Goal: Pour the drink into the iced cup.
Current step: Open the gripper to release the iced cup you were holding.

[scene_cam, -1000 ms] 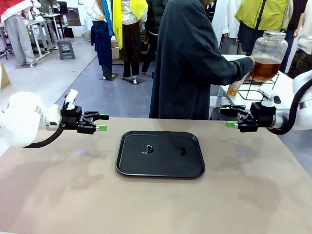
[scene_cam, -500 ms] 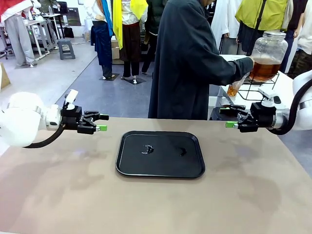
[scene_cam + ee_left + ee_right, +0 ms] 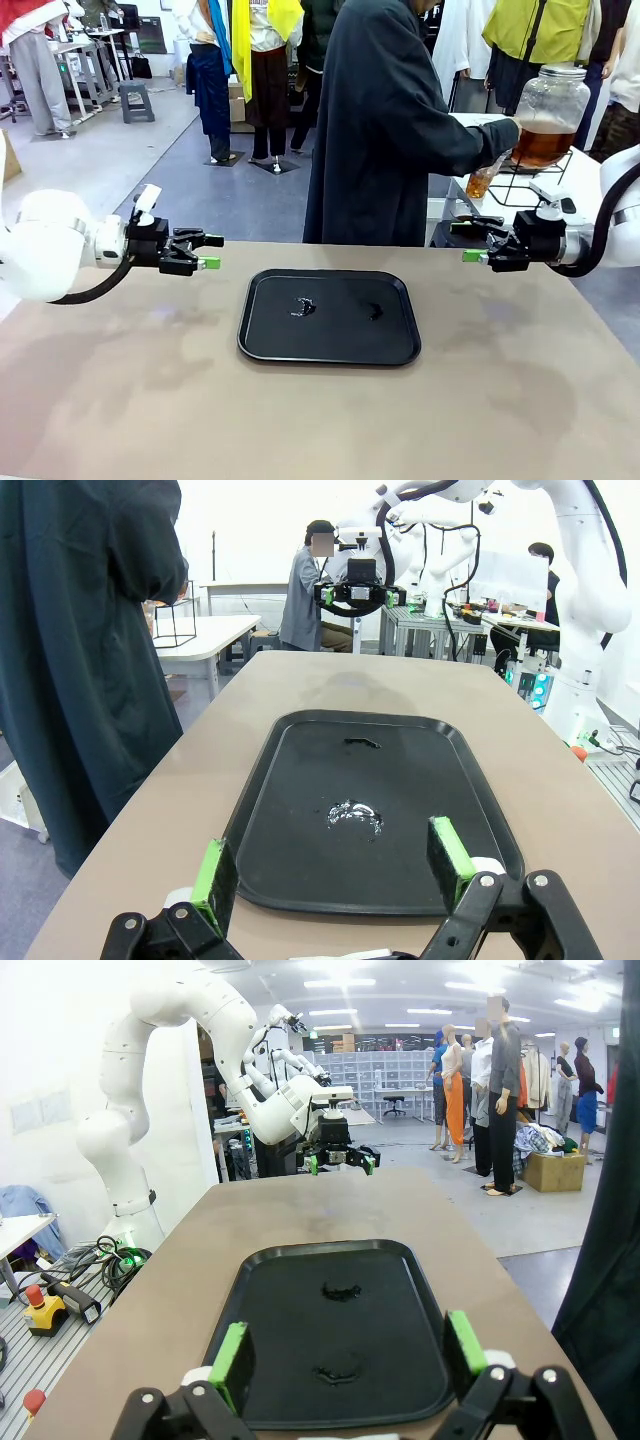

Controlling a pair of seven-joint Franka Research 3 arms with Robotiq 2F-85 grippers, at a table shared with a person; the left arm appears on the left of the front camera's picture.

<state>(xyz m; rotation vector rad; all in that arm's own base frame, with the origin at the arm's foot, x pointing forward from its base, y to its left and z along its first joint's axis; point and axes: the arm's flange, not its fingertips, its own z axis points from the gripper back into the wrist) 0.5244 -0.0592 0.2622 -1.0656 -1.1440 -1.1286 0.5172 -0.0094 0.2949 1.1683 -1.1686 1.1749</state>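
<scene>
Nothing is poured yet. The drink point(image 3: 541, 143) sits in a jar point(image 3: 549, 110) beyond the tabletop point(image 3: 140, 390), right of the tray point(image 3: 260, 345), where a person point(image 3: 385, 130) fills a cup point(image 3: 482, 180). Left gripper point(image 3: 208, 251) and right gripper point(image 3: 466, 241) hover beside the tray, fingers wide, holding nothing.

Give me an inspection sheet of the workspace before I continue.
Surface: brown table, bare around the tray.
Job's things: black tray at centre, a few wet spots on it; no cup on the table. Person turned to a side table, holding a cup under a jar of amber drink.
Clutter: nothing seen on the table.
End effectors: left end effector open, empty, above the table left of the tray; right end effector open, empty, to its right.
Cables: black cable under the left wrist.
Surroundings: other people and tables behind.
</scene>
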